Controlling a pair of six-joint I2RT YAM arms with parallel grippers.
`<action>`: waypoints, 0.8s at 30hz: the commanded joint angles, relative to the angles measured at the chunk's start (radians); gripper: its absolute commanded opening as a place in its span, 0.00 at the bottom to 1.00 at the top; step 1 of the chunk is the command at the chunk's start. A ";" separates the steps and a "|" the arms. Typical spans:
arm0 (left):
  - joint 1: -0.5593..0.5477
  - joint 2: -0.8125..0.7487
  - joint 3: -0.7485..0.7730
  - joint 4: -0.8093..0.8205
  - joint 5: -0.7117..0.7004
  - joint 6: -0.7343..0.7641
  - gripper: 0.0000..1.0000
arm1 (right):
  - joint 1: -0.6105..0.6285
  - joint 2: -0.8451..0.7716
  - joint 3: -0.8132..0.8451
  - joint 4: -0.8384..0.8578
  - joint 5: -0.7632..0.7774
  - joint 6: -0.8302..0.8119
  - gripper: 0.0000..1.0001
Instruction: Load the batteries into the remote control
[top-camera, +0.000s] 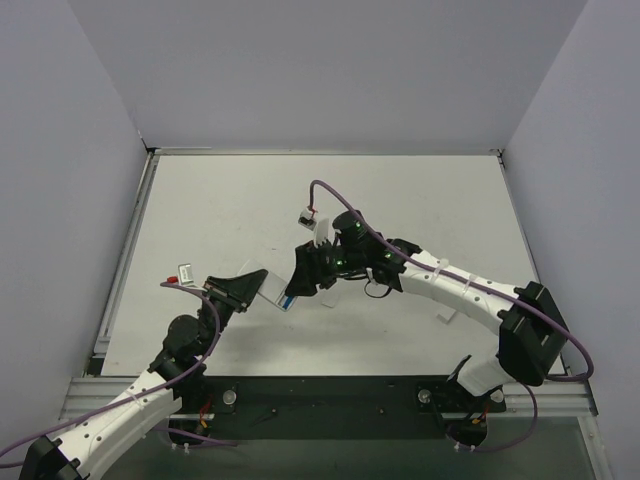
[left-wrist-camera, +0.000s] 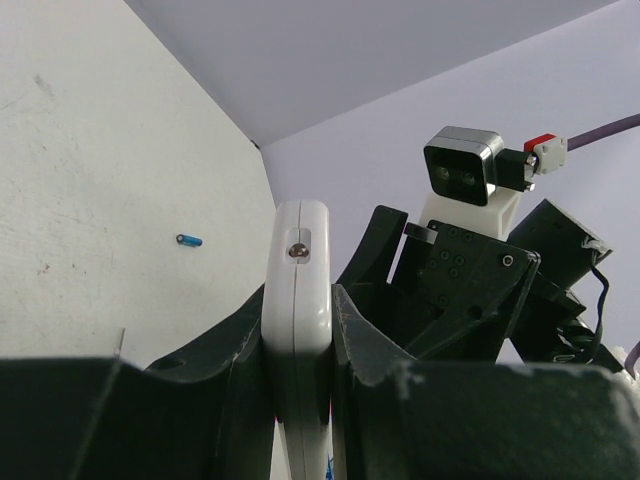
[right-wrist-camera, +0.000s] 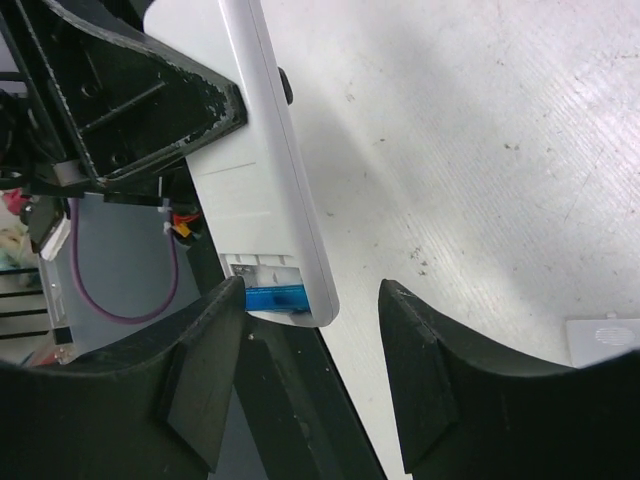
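The left end effector pinches the remote control edgewise. The right end effector is spread. The remote's open compartment end, with a blue battery in it, sits between its fingers. A loose battery lies on the bench, beyond and right of the left end effector.

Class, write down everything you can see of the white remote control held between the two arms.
The remote control is a slim white bar, apparently smooth plastic, held off the table. The left claw clamps it between both fingers, so the left wrist view sees it edge-on, with a small round dark dot on its narrow face. Its battery bay is uncovered at one end, with a blue battery inside. The open right claw straddles that end.
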 joint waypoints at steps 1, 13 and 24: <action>-0.003 -0.004 0.009 0.100 -0.010 -0.017 0.00 | -0.014 -0.037 -0.041 0.136 -0.108 0.061 0.52; -0.003 0.008 0.009 0.147 -0.023 -0.039 0.00 | -0.017 -0.011 -0.090 0.222 -0.224 0.102 0.51; -0.003 0.032 0.020 0.187 -0.014 -0.042 0.00 | -0.034 0.018 -0.116 0.299 -0.234 0.154 0.33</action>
